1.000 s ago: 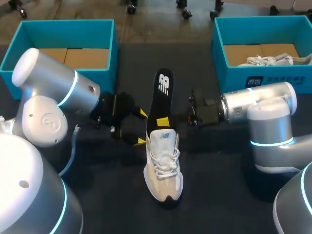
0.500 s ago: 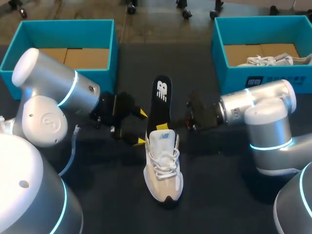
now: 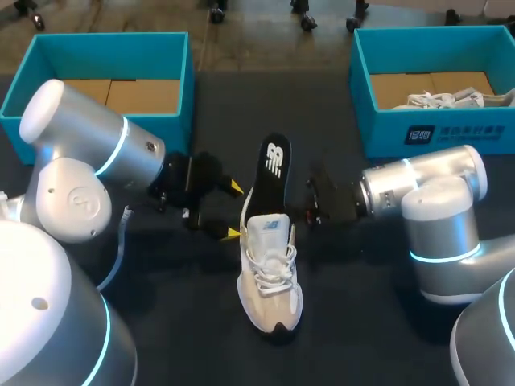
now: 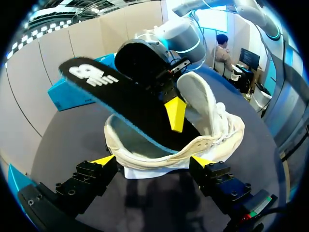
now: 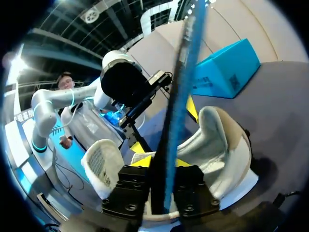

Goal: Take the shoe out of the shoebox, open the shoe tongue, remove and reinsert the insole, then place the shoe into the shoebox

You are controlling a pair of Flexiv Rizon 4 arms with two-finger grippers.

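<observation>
1. The left tool (image 3: 233, 211) is open beside the heel end of the shoe (image 3: 273, 297). Its fingers are standing wide apart, and both yellow tips are at the shoe's left side.
2. The cream and white shoe is resting sole-down on the dark worktop (image 3: 362, 322). Its heel is sitting to the right of the left tool's fingertips and its toe is pointing back toward the robot.
3. The right tool (image 5: 163, 162) is pinching the insole (image 3: 273, 173) edgewise, with one finger pressing on each face. It is holding the insole low down, just above the shoe's opening.
4. The insole, black on top with a white mark and blue underneath, is leaning at a tilt. Its front end is sitting inside the shoe under the right tool, and its heel end is sticking up and out past the shoe's heel, ahead of and above the left tool.
5. The tongue (image 4: 198, 96) is standing lifted away from the opening, just beyond the insole from the left tool.
6. The two tools are facing each other across the shoe, near one another but apart.
7. An open teal shoebox (image 3: 96, 40) is standing well behind the left tool, showing a brown cardboard floor. A second teal shoebox (image 3: 386, 133) is standing well behind the right tool, holding another white shoe (image 3: 438, 99).
</observation>
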